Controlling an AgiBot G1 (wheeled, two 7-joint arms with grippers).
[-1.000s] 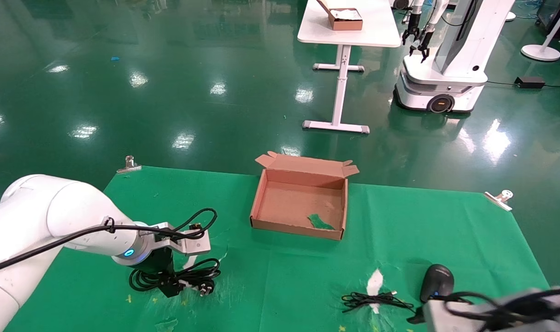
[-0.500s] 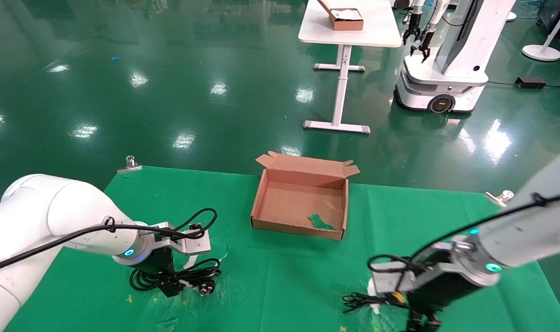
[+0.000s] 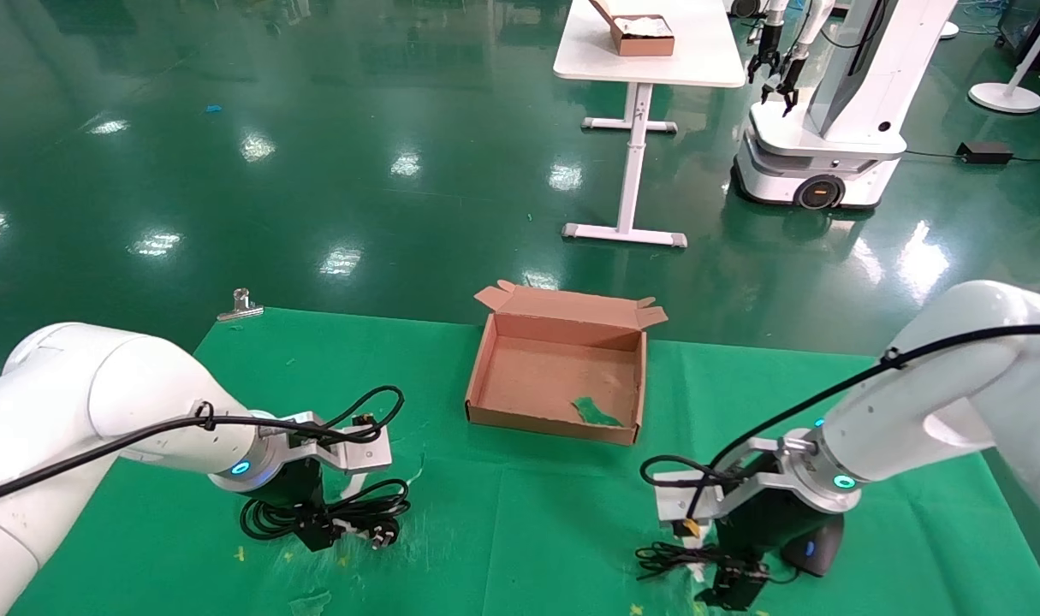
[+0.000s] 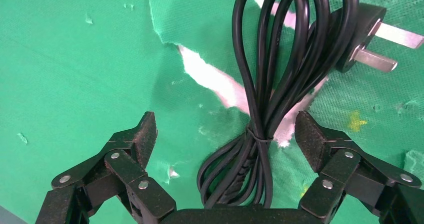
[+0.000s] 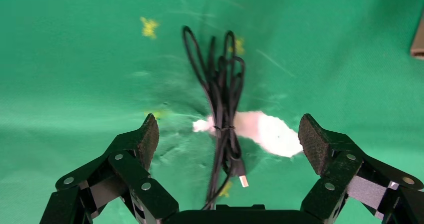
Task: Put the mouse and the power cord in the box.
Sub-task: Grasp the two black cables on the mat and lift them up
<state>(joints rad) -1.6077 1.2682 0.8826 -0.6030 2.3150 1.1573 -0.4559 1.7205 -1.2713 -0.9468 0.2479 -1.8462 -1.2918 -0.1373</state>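
**Both hands poised, nothing gripped**

Right hand (image 3: 736, 580) has swung in from the 4 o'clock edge and now sits over the mouse's cable bundle (image 5: 222, 109), wide open, holding nothing. Mouse (image 3: 815, 547) lies just beside it at 3 o'clock. Left hand (image 3: 318, 532) hasn't moved: wide open, straddling the cord (image 4: 267, 84). Box (image 3: 485, 359) at 12 o'clock, holding only a green scrap.

Risk: gripping the thin cable alone may leave the mouse dangling, swinging, snagging the box wall.
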